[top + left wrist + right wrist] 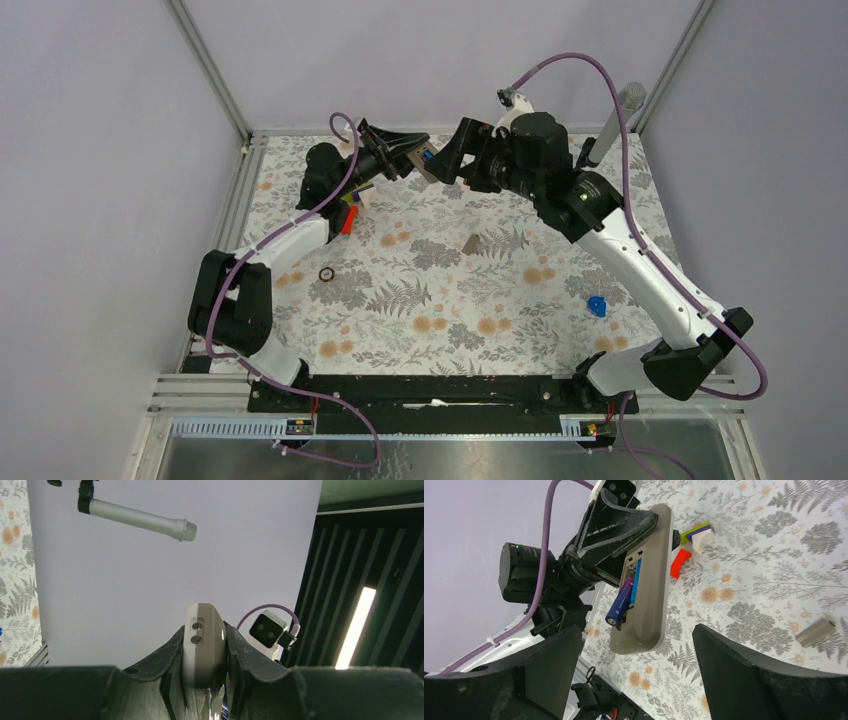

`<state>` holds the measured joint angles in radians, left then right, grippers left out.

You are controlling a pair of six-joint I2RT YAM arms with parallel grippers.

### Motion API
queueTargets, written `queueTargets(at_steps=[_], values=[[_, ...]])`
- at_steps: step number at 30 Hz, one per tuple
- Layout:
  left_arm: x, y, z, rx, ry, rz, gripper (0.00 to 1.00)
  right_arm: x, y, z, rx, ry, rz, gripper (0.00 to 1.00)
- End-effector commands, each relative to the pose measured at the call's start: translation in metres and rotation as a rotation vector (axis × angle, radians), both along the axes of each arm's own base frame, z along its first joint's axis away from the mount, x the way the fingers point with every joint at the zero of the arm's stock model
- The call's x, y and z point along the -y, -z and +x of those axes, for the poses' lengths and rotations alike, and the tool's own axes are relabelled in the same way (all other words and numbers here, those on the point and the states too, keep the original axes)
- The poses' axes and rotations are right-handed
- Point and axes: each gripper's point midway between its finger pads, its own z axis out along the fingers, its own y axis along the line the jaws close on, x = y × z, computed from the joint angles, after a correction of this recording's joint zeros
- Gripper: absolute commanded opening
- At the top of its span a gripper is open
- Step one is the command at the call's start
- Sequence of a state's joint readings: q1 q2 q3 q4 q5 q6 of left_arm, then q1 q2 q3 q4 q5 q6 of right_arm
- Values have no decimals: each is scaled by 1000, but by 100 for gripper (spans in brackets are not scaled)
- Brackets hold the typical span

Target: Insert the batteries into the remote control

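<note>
My left gripper [392,152] is shut on the remote control [651,595] and holds it in the air at the back of the table, grey-tan back turned to the right wrist view. In its recess one battery [636,577] lies seated. A second, darker blue battery [620,604] sits tilted, its lower end sticking out. In the left wrist view the remote's end [202,647] is clamped between the fingers. My right gripper [636,630] is open and empty, just in front of the remote; in the top view it [447,158] faces the left gripper.
A flat grey cover piece [816,631] lies on the floral mat mid-table [470,242]. An orange-red block [348,220] and a yellow-purple piece [699,534] lie under the left arm. A black ring [326,274] is at left, a bright-blue lumpy object [596,306] at right.
</note>
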<state>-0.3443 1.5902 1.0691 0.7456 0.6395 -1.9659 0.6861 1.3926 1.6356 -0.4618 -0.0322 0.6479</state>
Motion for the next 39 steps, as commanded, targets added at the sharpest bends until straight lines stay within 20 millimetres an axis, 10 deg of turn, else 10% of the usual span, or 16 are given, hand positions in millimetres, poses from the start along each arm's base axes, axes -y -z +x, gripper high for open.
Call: queueTargets(at_steps=[1, 8, 24, 39], values=[[-10, -49, -14, 117, -17, -109, 0, -10, -24, -2, 32, -33, 131, 88], [-10, -50, -15, 121, -13, -111, 0, -18, -25, -3, 15, -58, 198, 73], [-12, -51, -14, 100, -15, -140, 0, -5, -51, -5, 92, -37, 345, 86], [-11, -55, -19, 110, -5, -150, 0, -14, -37, 0, 49, -62, 341, 52]])
